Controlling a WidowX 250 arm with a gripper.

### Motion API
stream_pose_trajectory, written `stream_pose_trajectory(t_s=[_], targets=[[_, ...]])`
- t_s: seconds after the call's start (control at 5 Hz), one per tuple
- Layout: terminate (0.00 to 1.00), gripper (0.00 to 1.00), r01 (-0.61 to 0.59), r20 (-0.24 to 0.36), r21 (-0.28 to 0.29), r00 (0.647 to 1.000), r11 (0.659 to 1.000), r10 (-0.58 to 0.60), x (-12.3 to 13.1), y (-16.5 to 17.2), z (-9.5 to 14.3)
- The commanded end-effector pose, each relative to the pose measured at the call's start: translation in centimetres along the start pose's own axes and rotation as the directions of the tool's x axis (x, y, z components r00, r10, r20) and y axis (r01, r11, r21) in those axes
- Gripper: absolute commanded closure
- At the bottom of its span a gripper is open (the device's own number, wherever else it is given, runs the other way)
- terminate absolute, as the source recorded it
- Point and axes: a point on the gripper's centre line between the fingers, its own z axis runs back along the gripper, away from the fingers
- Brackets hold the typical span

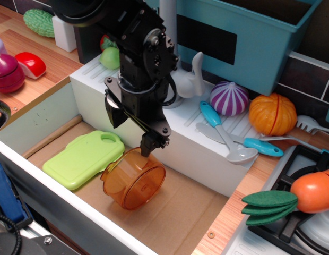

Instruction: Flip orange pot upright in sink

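Observation:
The orange pot [133, 179] is translucent amber and lies tipped on its side on the brown floor of the sink [180, 212], one round face turned toward the front right. My black gripper [131, 133] hangs just above it, jaws spread. The right finger [149, 145] reaches down to the pot's upper edge and seems to touch it. The left finger [113, 113] stays higher and apart from the pot. Nothing is held between the fingers.
A light green cutting board [84, 158] lies flat in the sink just left of the pot. On the white counter behind stand a faucet [191, 74], a purple-white toy vegetable [230, 98], an orange pumpkin toy [272, 114] and blue-handled utensils [223, 133]. A teal box [249, 37] stands behind.

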Motion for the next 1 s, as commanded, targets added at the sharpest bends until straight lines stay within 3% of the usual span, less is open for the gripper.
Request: stream_pose_trajectory(t_s=[0.0, 0.2, 0.4, 0.8], targets=[[0.0, 0.0, 0.0, 0.0, 0.0, 1.0, 1.0, 0.0, 0.0, 0.0, 0.0], [0.0, 0.0, -0.06, -0.011, -0.175, 0.998, 0.983, 0.059, 1.1, 0.6, 1.1], [0.0, 0.0, -0.095, -0.043, -0.229, 0.995, 0.969, 0.088, 1.5, 0.6, 1.7], [0.0, 0.0, -0.212, -0.089, -0.365, 0.977, 0.907, 0.193, 0.6, 1.5, 0.6]])
